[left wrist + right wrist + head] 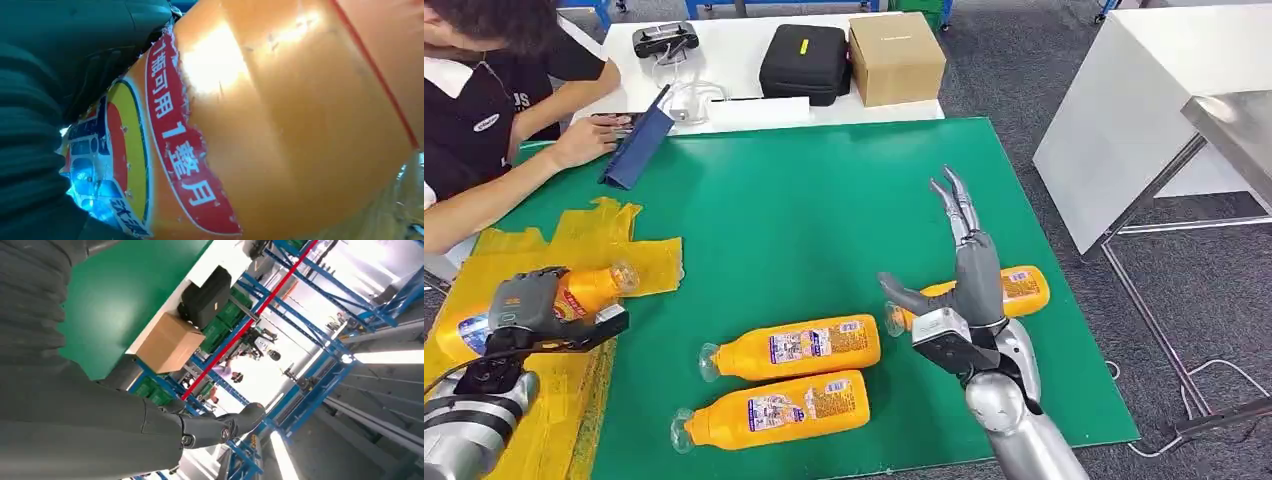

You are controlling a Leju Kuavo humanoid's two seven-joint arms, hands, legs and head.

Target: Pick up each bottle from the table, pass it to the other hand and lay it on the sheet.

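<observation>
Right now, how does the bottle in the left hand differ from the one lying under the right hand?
The held bottle sits over the yellow sheet, gripped by the left hand; the far-right bottle lies on the green mat. The right hand hovers above the far-right bottle, fingers straight, not gripping. The held bottle's label is torn. Both are orange, capped and labelled.
</observation>
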